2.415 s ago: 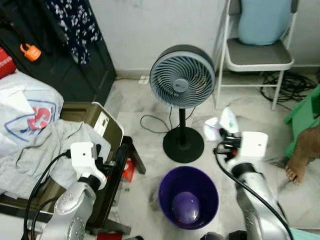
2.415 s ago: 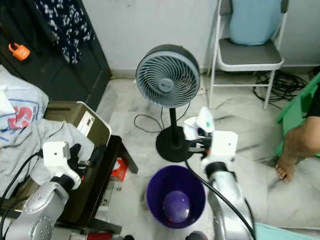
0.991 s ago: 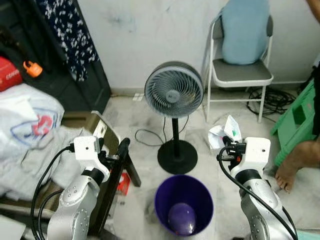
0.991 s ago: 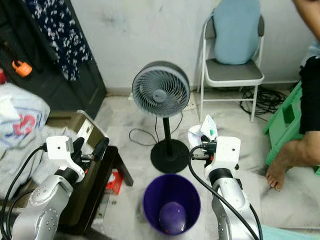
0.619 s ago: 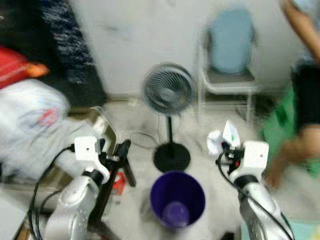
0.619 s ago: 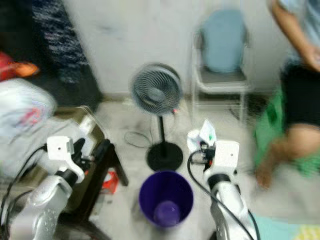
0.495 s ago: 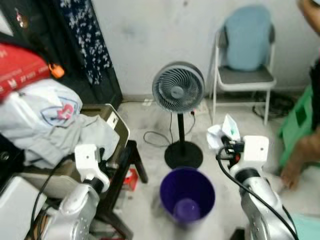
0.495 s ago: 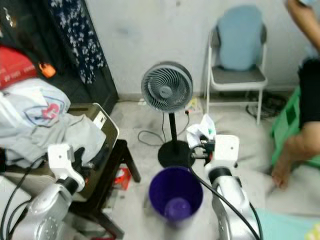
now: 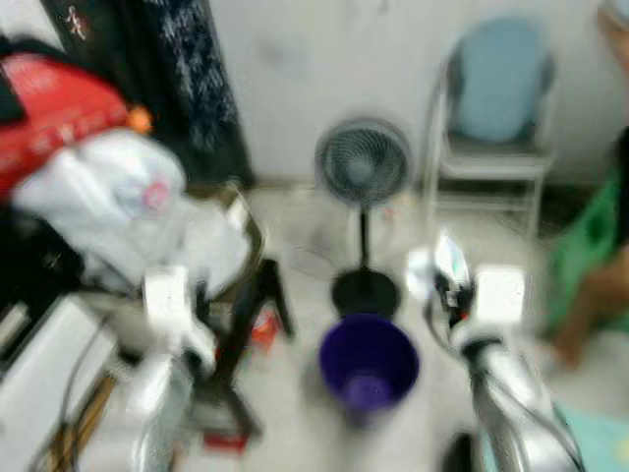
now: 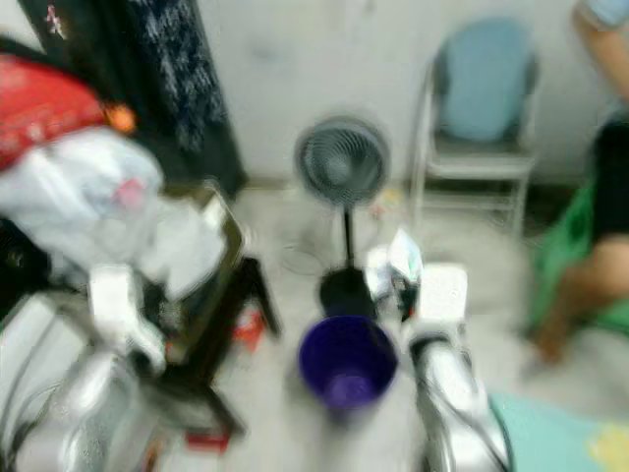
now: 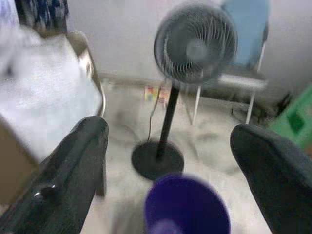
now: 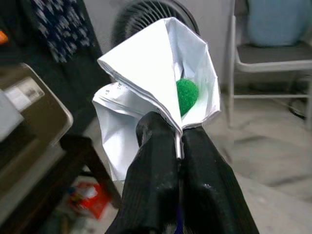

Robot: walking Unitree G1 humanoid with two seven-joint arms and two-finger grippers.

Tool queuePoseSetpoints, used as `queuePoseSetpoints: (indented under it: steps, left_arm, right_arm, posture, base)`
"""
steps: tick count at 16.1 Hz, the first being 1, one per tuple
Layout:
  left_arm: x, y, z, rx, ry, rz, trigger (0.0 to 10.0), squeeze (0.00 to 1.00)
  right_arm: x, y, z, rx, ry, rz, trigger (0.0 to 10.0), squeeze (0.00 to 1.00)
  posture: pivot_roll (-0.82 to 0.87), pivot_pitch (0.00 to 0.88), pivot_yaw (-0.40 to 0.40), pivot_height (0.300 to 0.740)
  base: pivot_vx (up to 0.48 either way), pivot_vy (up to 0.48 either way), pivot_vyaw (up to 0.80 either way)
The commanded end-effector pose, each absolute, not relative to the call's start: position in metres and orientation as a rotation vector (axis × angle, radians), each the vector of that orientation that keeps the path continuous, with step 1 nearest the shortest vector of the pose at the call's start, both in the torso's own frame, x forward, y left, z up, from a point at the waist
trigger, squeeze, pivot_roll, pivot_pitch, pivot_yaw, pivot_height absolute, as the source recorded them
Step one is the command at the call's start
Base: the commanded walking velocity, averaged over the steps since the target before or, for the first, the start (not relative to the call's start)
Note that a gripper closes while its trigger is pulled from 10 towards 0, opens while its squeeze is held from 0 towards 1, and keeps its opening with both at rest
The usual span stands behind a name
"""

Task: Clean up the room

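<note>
My head views are smeared, so I read the room only roughly. On my left a low table (image 9: 251, 305) carries a heap of pale laundry (image 9: 128, 211) with something red (image 9: 59, 108) on top; dark cloth (image 10: 162, 79) hangs behind it. A folding chair (image 9: 496, 128) with a blue cushion stands against the back wall on my right, and a person's leg (image 10: 575, 285) shows at the right edge beside something green (image 9: 590, 236). A pedestal fan (image 9: 364, 167) stands upright in the middle of the floor, its head facing me, and the purple bin (image 9: 369, 359) sits open-mouthed just in front of the fan's base, between my two arms.

My right gripper (image 12: 175, 129) is raised just right of the bin and a little beyond its rim. Its fingers (image 12: 156, 146) are clenched tight on a crumpled white paper (image 12: 156, 83), pinching it at its lower fold. The paper stands up from the fingertips with its long axis along the fingers, opening like a cone away from the wrist, and a small green ball (image 12: 186, 95) sits inside the fold.

My left gripper (image 11: 165, 146) is held over the table's near corner, pointing toward the fan and bin. Its fingers (image 11: 73, 161) are spread wide apart, grasping nothing.
</note>
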State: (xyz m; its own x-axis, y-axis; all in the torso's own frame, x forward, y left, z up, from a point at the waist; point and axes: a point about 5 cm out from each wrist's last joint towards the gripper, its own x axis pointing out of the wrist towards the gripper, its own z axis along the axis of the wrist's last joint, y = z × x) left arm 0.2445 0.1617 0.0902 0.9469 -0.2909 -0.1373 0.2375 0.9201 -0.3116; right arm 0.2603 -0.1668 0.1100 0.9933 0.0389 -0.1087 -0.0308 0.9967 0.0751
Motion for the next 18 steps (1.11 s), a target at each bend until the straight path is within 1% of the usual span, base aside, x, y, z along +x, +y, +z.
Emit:
queuePoseSetpoints:
  steps: [1, 4, 6, 7, 9, 11, 13, 15, 16, 18]
  left_arm:
    - [0.251, 0.163, 0.101, -0.263, 0.146, -0.300, 10.0, 0.00]
    - [0.249, 0.163, 0.104, -0.244, 0.145, -0.325, 10.0, 0.00]
    - [0.248, 0.164, 0.104, -0.245, 0.149, -0.337, 10.0, 0.00]
    - [0.248, 0.163, 0.104, -0.243, 0.150, -0.343, 10.0, 0.00]
    - [0.248, 0.160, 0.105, -0.241, 0.149, -0.352, 10.0, 0.00]
    - [0.247, 0.156, 0.108, -0.231, 0.148, -0.385, 10.0, 0.00]
    - [0.241, 0.157, 0.108, -0.229, 0.163, -0.389, 10.0, 0.00]
    - [0.232, 0.165, 0.106, -0.219, 0.189, -0.380, 10.0, 0.00]
    - [0.228, 0.169, 0.105, -0.211, 0.205, -0.374, 10.0, 0.00]
    - [0.227, 0.170, 0.106, -0.208, 0.206, -0.375, 10.0, 0.00]
  right_arm:
    - [0.267, -0.165, 0.111, 0.083, 0.105, 0.035, 10.0, 0.00]
    - [0.281, -0.156, 0.113, 0.099, 0.101, 0.048, 10.0, 0.00]
    - [0.283, -0.152, 0.113, 0.102, 0.099, 0.058, 10.0, 0.00]
    - [0.287, -0.144, 0.108, 0.116, 0.109, 0.065, 10.0, 0.00]
    - [0.291, -0.139, 0.105, 0.123, 0.118, 0.070, 10.0, 0.00]
    - [0.303, -0.129, 0.096, 0.147, 0.156, 0.069, 10.0, 0.00]
    - [0.312, -0.121, 0.086, 0.160, 0.200, 0.065, 10.0, 0.00]
    - [0.320, -0.114, 0.083, 0.161, 0.217, 0.056, 10.0, 0.00]
    - [0.326, -0.107, 0.082, 0.156, 0.220, 0.068, 10.0, 0.00]
    - [0.331, -0.100, 0.081, 0.139, 0.221, 0.086, 10.0, 0.00]
  posture:
    - [-0.23, 0.002, 0.122, 0.740]
    - [-0.21, 0.013, 0.119, 0.740]
    - [-0.21, 0.018, 0.121, 0.740]
    - [-0.21, 0.027, 0.125, 0.740]
    - [-0.20, 0.034, 0.124, 0.740]
    - [-0.17, 0.058, 0.126, 0.740]
    - [-0.15, 0.087, 0.127, 0.740]
    - [-0.13, 0.121, 0.133, 0.740]
    - [-0.11, 0.137, 0.138, 0.740]
    - [-0.11, 0.144, 0.140, 0.740]
  base:
    - [0.000, 0.000, 0.00]
    - [0.000, 0.000, 0.00]
    - [0.000, 0.000, 0.00]
    - [0.000, 0.000, 0.00]
    - [0.000, 0.000, 0.00]
    - [0.000, 0.000, 0.00]
    - [0.000, 0.000, 0.00]
    - [0.000, 0.000, 0.00]
    - [0.000, 0.000, 0.00]
    - [0.000, 0.000, 0.00]
